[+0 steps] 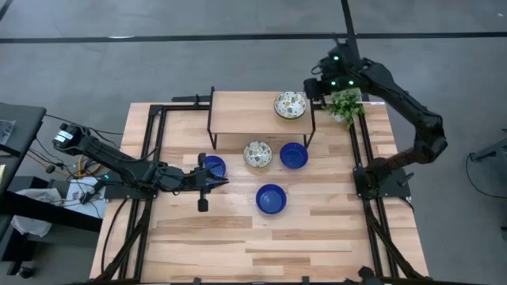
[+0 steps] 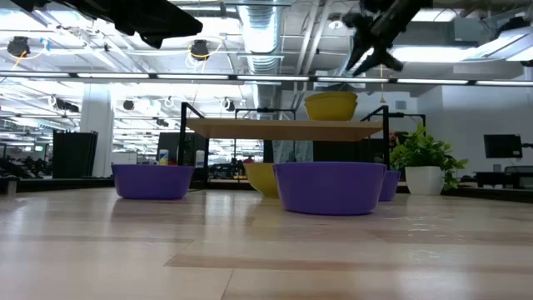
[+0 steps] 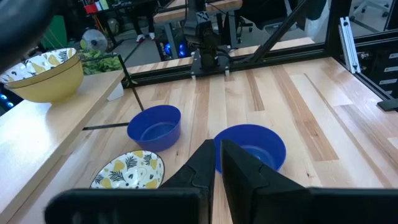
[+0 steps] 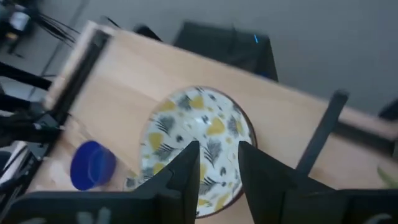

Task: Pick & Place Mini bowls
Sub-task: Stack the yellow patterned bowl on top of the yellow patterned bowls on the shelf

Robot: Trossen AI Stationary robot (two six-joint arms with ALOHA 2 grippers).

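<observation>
- So far, one patterned bowl (image 1: 290,104), or a nested pair, sits on the shelf (image 1: 238,112).
- Judging by this, three blue bowls (image 1: 271,198) and one patterned bowl (image 1: 257,154) remain on the table (image 1: 317,237).
- Right gripper (image 4: 217,163) hovers above the shelf bowl, fingers parted, empty.
- Left gripper (image 1: 211,184) waits near the left blue bowl (image 1: 212,165), closed, empty.

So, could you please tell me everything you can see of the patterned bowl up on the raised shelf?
The patterned bowl is round and upright, cream inside with yellow and dark leafy speckles; from the low view its outside looks yellow. In the left wrist view it appears to be two bowls nested. It rests on the wooden shelf, toward the end nearest the plant. The right gripper hovers just above it with fingers apart; nothing shows it touching.
</observation>
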